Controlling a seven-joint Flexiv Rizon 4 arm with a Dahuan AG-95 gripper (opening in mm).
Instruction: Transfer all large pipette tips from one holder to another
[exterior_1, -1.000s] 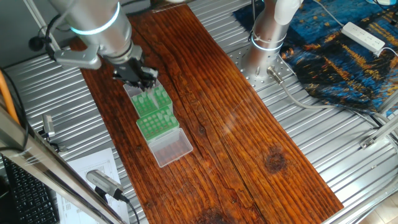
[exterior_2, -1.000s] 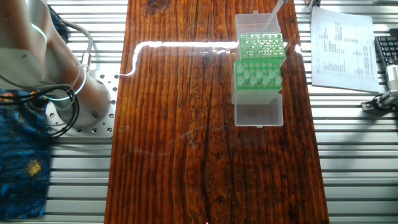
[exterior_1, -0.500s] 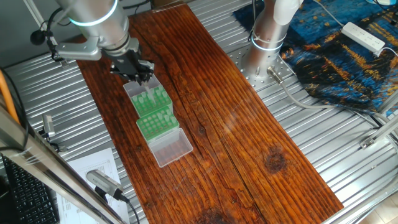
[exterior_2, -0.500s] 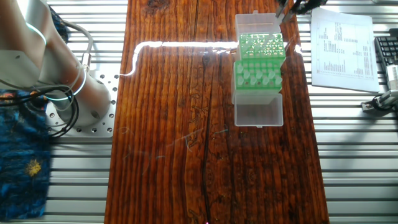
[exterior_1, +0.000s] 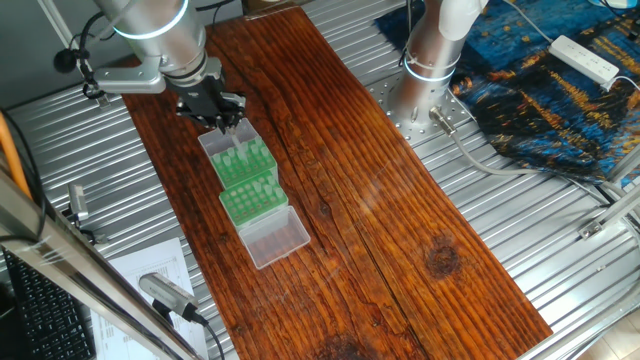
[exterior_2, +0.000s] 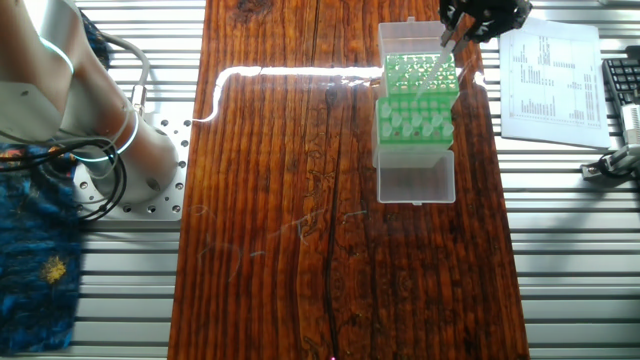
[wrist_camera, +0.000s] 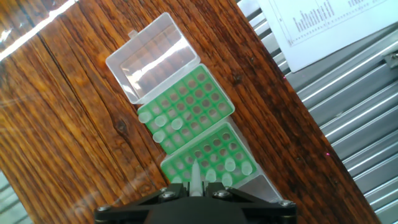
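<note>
The claw is pinched shut on one pale pipette tip, which juts out from between its fingers with the narrow end pointing down toward the racks; in one fixed view the claw hangs above the far end of the two racks, clear of them, and the other fixed view shows it at the same end, beside a printed paper sheet.

The two green racks sit end to end on the wooden tabletop, each with its clear hinged lid folded open; the remaining tips stand wide end up in a few holes of both racks, with most holes bare.

Such a tip is likely almost weightless, thin-walled and smooth, so it will slip or tilt in a loose grip and may crack or deform under a hard one; the wide collar at the top looks the best place to grasp, squarely across its round rim, so the cone hangs straight and drops cleanly into a hole; a tilted tip would probably catch on the rack's face.
</note>
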